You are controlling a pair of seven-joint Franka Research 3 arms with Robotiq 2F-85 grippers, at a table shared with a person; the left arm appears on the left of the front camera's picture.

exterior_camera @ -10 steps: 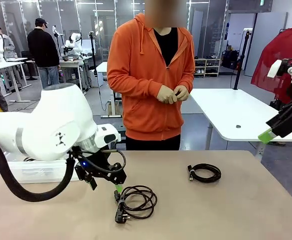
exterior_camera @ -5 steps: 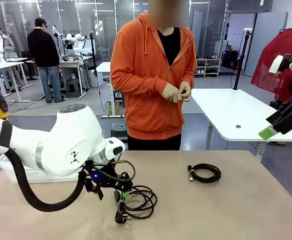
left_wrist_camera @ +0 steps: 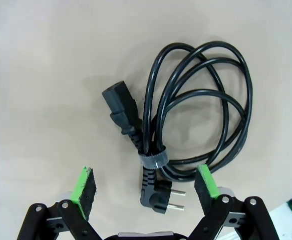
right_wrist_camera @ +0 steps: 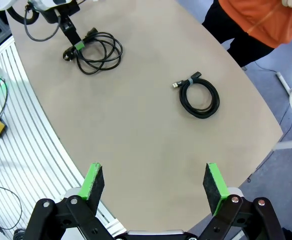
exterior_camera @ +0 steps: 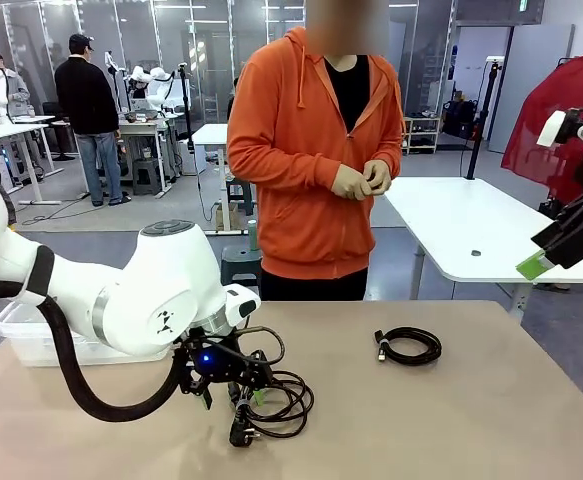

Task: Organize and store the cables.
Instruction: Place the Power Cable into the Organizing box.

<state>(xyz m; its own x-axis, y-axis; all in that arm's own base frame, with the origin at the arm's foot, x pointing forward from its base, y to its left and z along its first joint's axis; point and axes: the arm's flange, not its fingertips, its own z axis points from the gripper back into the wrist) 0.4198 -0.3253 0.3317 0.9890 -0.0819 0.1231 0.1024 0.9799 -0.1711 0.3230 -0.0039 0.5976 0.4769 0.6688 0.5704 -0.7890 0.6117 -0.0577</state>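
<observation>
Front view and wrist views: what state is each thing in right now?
Power cable: coiled, banded, flat on the table, not gripped.
Small cable: coiled, flat on the table, untouched.
Left hand: open, low over the power cable's plug end, empty.
Right hand: open, high above the table, empty.
Person's hands: clasped together, away from the table.

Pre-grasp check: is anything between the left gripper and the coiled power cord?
Nothing visible. The left gripper is open over the plug end of the power cord, with its green pads on either side and bare table around it. The smaller cable coil lies well apart, toward the table's right.
</observation>
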